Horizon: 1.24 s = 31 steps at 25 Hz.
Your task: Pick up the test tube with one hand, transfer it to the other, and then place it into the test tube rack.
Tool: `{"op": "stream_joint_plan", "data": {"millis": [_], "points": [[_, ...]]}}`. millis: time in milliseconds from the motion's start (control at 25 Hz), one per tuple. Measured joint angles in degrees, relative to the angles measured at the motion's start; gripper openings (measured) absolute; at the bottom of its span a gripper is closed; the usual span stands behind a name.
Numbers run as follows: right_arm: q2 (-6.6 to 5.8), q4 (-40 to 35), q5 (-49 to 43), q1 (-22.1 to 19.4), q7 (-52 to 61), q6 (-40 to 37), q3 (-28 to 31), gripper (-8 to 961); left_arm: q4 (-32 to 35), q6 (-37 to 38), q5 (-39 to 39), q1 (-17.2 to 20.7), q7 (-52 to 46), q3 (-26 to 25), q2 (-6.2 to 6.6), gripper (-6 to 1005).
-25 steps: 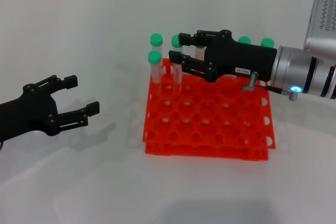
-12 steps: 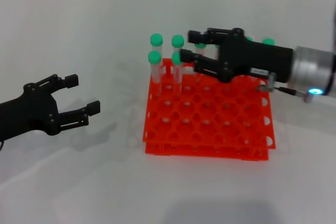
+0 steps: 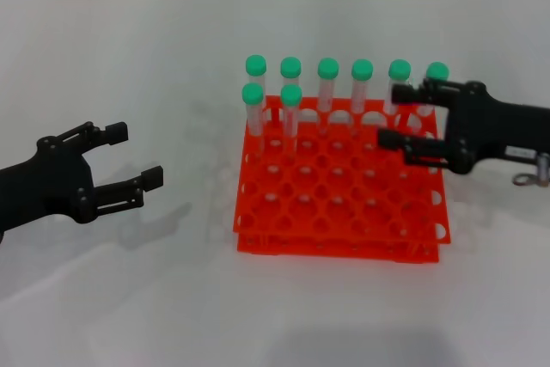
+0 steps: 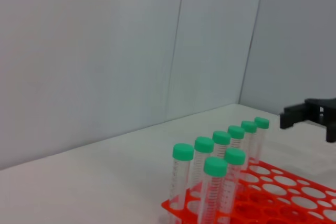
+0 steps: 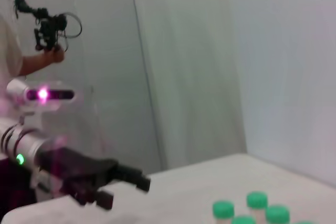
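The orange-red rack (image 3: 344, 212) stands mid-table with several green-capped test tubes upright in its far rows. One tube (image 3: 290, 111) stands in the second row beside another (image 3: 253, 109); it also shows in the left wrist view (image 4: 234, 167). My right gripper (image 3: 394, 114), the one with the white label, is open and empty over the rack's far right edge, and its fingers point at the back-row tubes. My left gripper (image 3: 137, 155) is open and empty, low over the table left of the rack. The right wrist view shows it far off (image 5: 126, 192).
The white table (image 3: 129, 281) runs around the rack on all sides. A pale wall stands behind the table. In the right wrist view a person's hand (image 5: 44, 59) holds a device in the background behind the left arm.
My right gripper has drawn back to the right, from the second-row tube at the rack's left to its far right edge. That tube stays upright in the rack. The left gripper has not moved.
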Motion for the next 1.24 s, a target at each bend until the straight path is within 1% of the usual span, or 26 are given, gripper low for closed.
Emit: {"op": "stream_joint_plan", "data": {"millis": [80,240,280,320,480,600,680,1240], "points": [[-1.03,-0.01,-1.71,-0.57,1.34,-1.0,0.04,705,0.03,0.74,-0.01,-0.11,-0.09,0.0,0.32,886],[-2.5,-0.13,-4.78,-1.37,2.17,-2.62,0.12,705,-0.13,3.24,-0.07,-0.3,-0.29,-0.91,1.23,886],[-2.84,-0.14,-5.37,-1.44,2.18,-2.95,0.11,705,-0.27,4.22,0.08,-0.41,-0.42,-1.57,1.63,886],[-3.12,-0.15,-6.12,-1.47,2.22,-3.2,0.09,705,-0.32,4.75,0.14,-0.45,-0.53,-1.81,1.85,886],[-3.83,-0.26,-7.65,-1.49,2.23,-3.5,0.1,705,-0.44,8.09,0.85,-0.8,-1.95,-2.29,3.63,886],[-3.98,-0.31,-8.62,-1.51,2.18,-3.13,0.37,705,-0.46,10.08,2.25,-1.61,-3.26,-2.36,4.91,886],[-3.91,-0.35,-8.85,-1.52,1.91,-2.74,0.43,705,-0.47,10.71,3.16,-2.1,-4.05,-2.56,5.5,886],[-3.77,-0.42,-8.87,-1.63,1.03,-0.29,0.69,705,-0.01,11.14,5.13,-3.21,-5.19,-2.9,6.43,886]]}}
